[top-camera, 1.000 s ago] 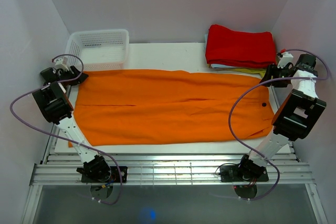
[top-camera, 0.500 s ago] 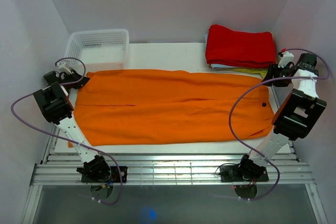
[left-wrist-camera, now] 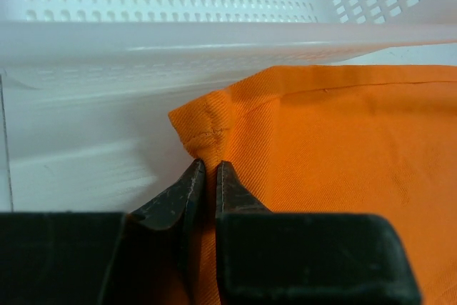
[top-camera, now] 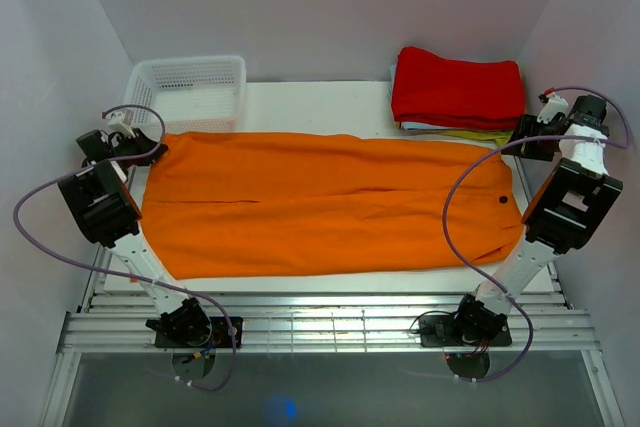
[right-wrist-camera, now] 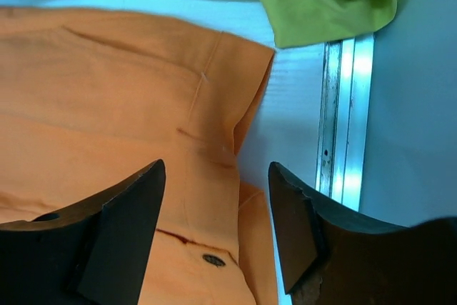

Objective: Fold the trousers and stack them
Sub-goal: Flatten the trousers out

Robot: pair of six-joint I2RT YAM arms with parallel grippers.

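One trousers (left-wrist-camera: pixel 328 155) corner sits pinched in the left gripper (left-wrist-camera: pixel 208 174)

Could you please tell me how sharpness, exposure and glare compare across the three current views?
Top external: evenly lit and sharp, with only soft shadows. Left wrist: the weave of the trousers is crisp, the white basket is washed out, and the left fingers are nearly black. Right wrist: the right fingers are dark and soft-edged, and the metal rail glares white.

Trousers (top-camera: pixel 330 202) across table (top-camera: pixel 320 97); basket (top-camera: pixel 186 63) behind left, cloth stack (top-camera: pixel 458 87) behind right
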